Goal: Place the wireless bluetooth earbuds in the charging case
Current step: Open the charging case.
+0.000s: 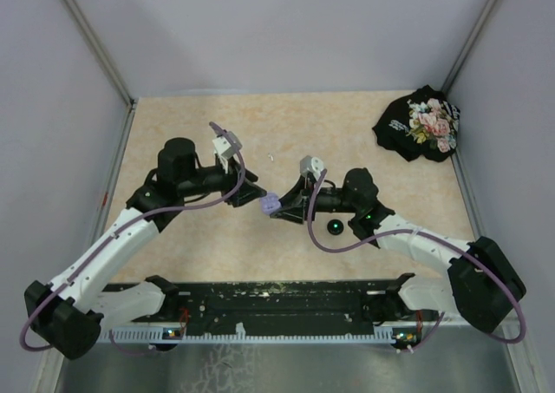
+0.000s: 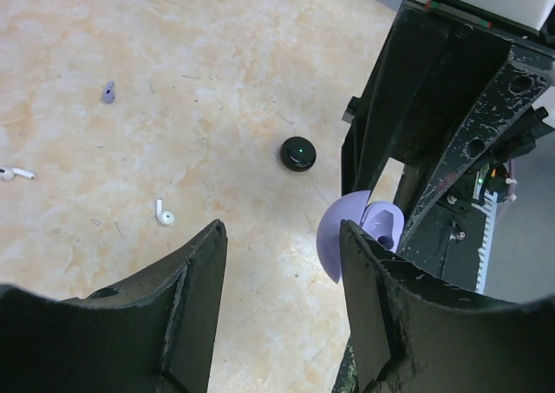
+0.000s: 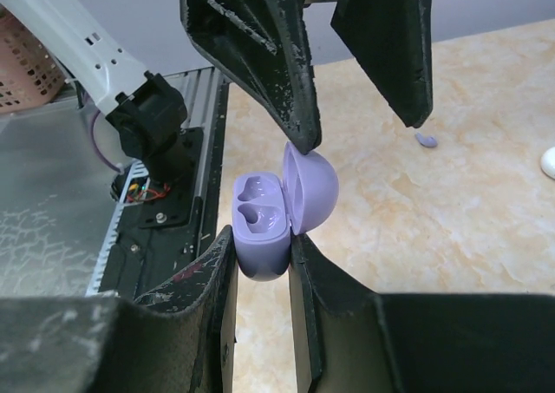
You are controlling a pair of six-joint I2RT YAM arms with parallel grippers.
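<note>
My right gripper (image 3: 260, 241) is shut on the lavender charging case (image 3: 260, 224), held well above the table. Its lid (image 3: 314, 189) stands open and both sockets are empty. My left gripper (image 2: 282, 237) is open with nothing between its fingers. It faces the case, one fingertip (image 3: 299, 133) close above the lid. A purple earbud (image 2: 107, 91) and two white earbuds (image 2: 164, 213) (image 2: 13, 173) lie loose on the table beyond. From above, the two grippers (image 1: 256, 192) (image 1: 279, 206) meet at the case (image 1: 270, 204) in the table's middle.
A black round case (image 1: 333, 227) with a green light lies just right of the right gripper. A black floral cloth (image 1: 421, 122) sits at the back right corner. A black metal rail (image 1: 277, 302) runs along the near edge, and walls close in three sides.
</note>
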